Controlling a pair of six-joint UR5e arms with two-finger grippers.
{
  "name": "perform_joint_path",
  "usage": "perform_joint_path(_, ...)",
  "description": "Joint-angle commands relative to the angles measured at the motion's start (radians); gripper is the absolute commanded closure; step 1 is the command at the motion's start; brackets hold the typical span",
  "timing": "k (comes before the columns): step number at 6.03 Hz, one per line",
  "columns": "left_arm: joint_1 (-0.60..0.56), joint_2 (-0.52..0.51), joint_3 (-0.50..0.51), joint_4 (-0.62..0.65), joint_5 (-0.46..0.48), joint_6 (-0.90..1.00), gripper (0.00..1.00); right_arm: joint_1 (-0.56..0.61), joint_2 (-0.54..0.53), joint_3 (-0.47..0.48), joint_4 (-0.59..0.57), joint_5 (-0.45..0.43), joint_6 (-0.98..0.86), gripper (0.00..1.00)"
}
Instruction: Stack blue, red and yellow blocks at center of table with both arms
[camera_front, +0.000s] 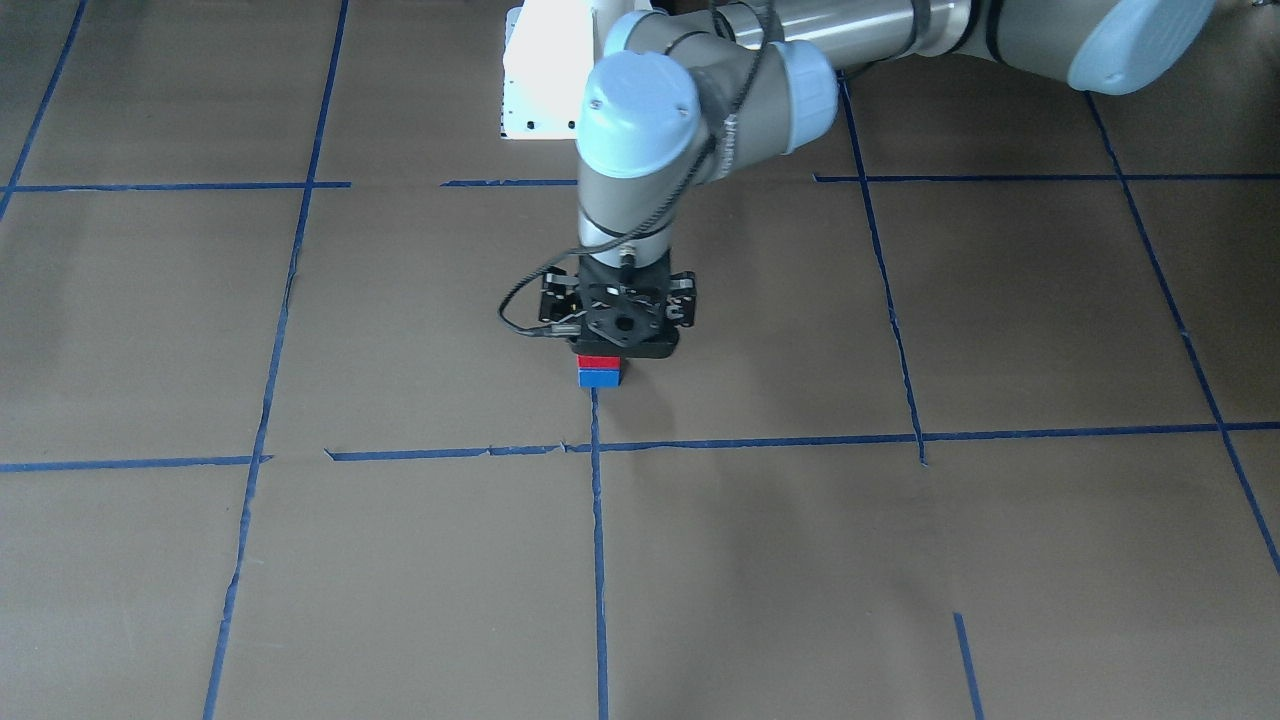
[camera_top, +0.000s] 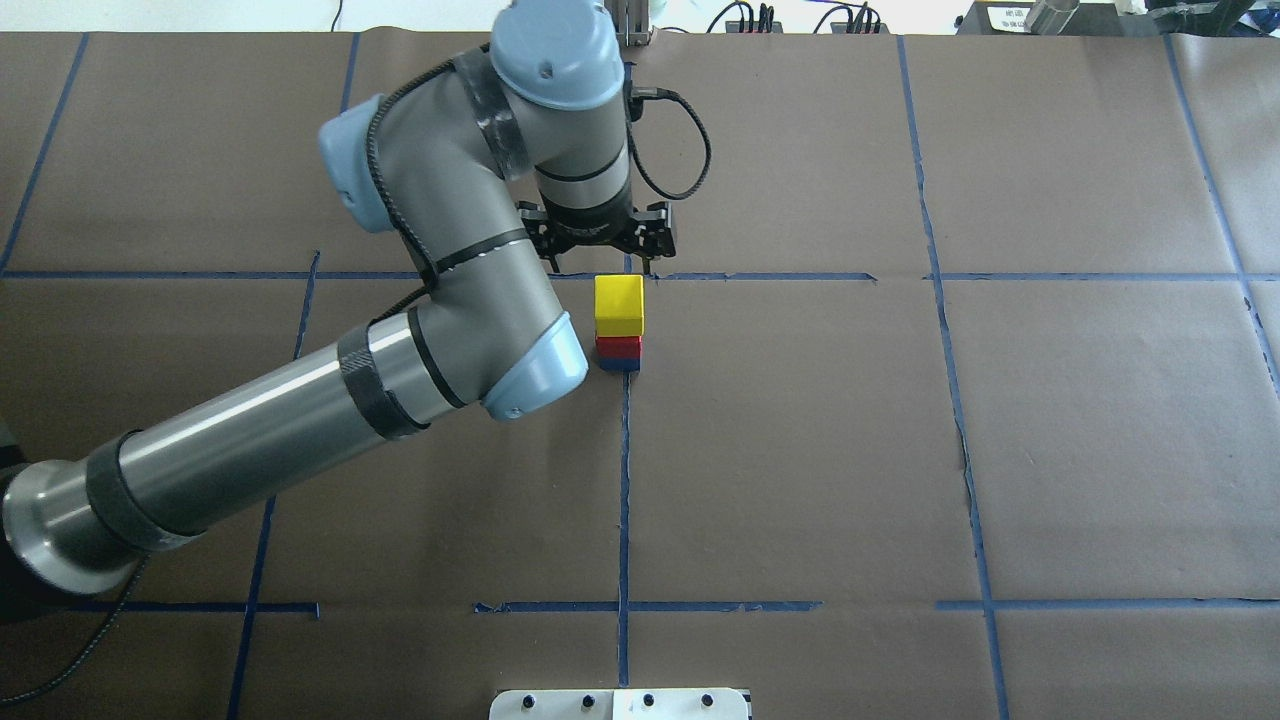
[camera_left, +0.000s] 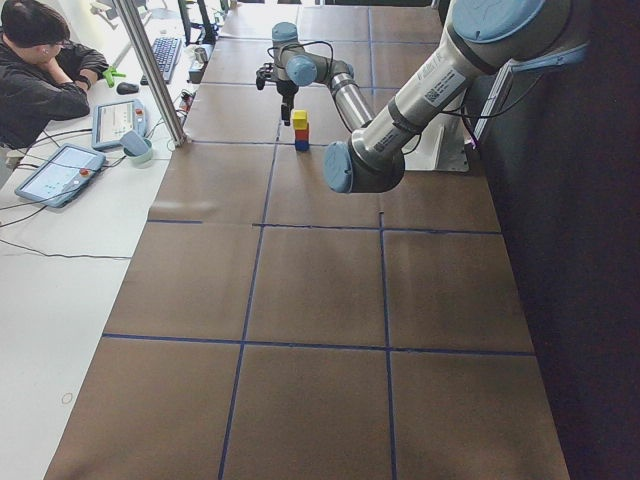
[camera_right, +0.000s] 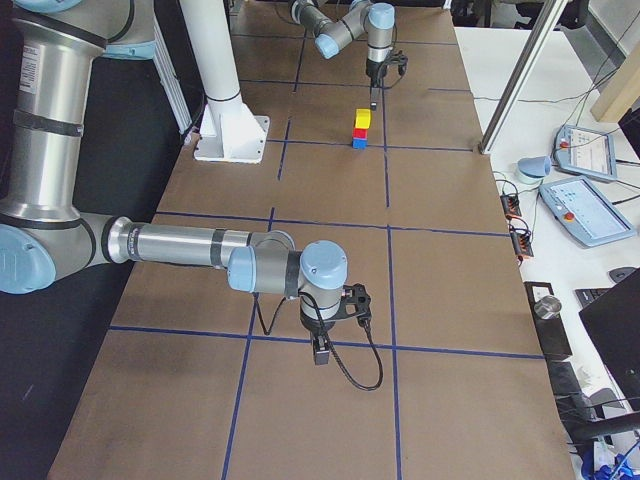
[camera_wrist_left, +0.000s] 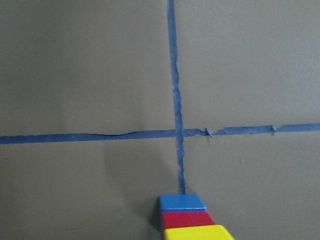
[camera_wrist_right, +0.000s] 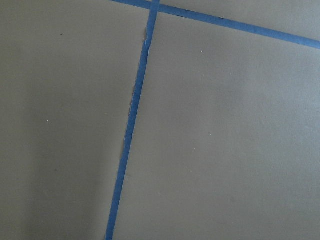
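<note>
Left claw (camera_top: 600, 245) beside yellow block (camera_top: 619, 305) on red block (camera_top: 620, 346) on blue block (camera_top: 620, 365), right claw (camera_right: 320, 352) apart, left one wide open, cannot tell right one's opening

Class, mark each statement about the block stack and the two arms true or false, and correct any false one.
1. The yellow block is on top of the stack. True.
2. The blue block lies between the red and yellow ones. False: the blue block is at the bottom and the red block is in the middle.
3. The left gripper is clamped on the yellow block. False: the left gripper is apart from the stack, on its far side from the robot.
4. The right gripper is well away from the stack. True.
</note>
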Motion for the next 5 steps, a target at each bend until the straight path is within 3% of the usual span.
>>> perform_joint_path(1,-0.185,0.257,-0.209,0.050,-0.147,0.259,0.00,0.000,0.002,-0.002,0.000,0.001,0.000,0.00)
perform_joint_path(3,-0.409,0.481,-0.242,0.044,-0.253,0.616,0.00,0.000,0.001,-0.007,0.011,0.100,0.002,0.00)
perform_joint_path(4,-0.526,0.589,-0.224,0.043,-0.259,0.841,0.00,0.000,0.002,-0.002,0.012,0.105,0.047,0.01)
perform_joint_path(5,-0.635,0.684,-0.199,0.040,-0.259,0.942,0.00,0.000,0.011,-0.004,0.012,0.102,0.054,0.00)
